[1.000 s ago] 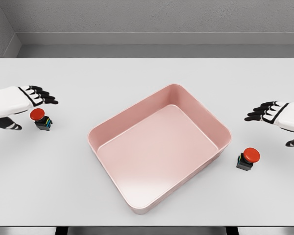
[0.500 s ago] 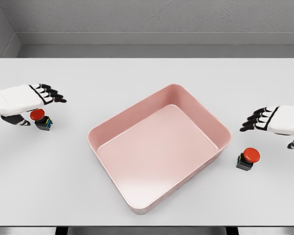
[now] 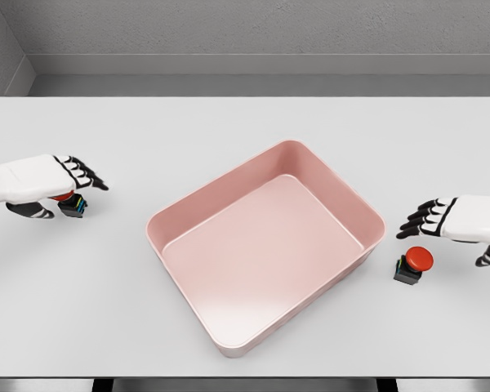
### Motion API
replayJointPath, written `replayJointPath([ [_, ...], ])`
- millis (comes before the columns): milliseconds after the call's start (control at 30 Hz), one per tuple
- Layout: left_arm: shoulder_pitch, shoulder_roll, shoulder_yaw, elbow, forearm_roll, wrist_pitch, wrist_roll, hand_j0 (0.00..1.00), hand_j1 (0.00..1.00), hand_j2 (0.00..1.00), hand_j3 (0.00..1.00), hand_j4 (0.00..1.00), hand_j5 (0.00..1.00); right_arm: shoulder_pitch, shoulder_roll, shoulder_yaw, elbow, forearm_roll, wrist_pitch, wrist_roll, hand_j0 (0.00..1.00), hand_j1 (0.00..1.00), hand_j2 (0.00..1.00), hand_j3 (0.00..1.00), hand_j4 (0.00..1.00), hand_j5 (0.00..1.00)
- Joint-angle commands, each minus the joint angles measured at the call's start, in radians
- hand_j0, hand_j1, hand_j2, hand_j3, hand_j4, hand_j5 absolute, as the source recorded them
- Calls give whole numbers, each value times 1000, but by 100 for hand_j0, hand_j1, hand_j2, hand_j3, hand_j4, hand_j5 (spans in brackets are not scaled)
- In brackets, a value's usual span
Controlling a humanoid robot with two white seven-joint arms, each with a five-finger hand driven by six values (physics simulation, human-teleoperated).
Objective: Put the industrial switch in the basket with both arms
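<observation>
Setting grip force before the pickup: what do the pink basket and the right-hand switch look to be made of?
The pink basket looks like moulded plastic with a smooth, slightly glossy finish: rounded corners, thin uniform walls, a soft sheen on the floor. The right switch has a glossy red mushroom cap on a dark block body, likely hard plastic, though the render leaves that open. The right hand hovers just above it, fingers open.

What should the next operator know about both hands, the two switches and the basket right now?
Left hand: open, over the left switch, no grasp yet.
Right hand: open, just above and behind the right switch, not touching.
Pink basket: mid-table, nothing in it.
Done: both hands brought close to their switches.
Left: grasp each switch, lift, carry to the basket, release.
</observation>
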Motion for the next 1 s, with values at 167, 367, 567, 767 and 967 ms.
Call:
replayJointPath([
  [167, 2, 2, 0, 3, -28, 2, -8, 73, 73, 73, 73, 73, 73, 0, 1, 13, -1, -5, 2, 0, 100, 100, 100, 100, 100, 100],
  [367, 2, 7, 0, 4, -46, 2, -8, 64, 64, 64, 64, 64, 64, -2, 5, 16, -1, -5, 2, 0, 100, 100, 100, 100, 100, 100],
  [567, 2, 7, 0, 3, -59, 2, -8, 48, 48, 48, 48, 48, 48, -2, 8, 28, -1, -5, 2, 0, 100, 100, 100, 100, 100, 100],
  [767, 0, 7, 0, 3, -71, 2, -8, 31, 31, 31, 31, 31, 31, 0, 6, 28, -2, -5, 2, 0, 100, 100, 100, 100, 100, 100],
  [967, 0, 8, 4, 0, -69, 2, -6, 19, 19, 19, 19, 19, 19, -2, 20, 27, -4, -5, 2, 0, 100, 100, 100, 100, 100, 100],
])
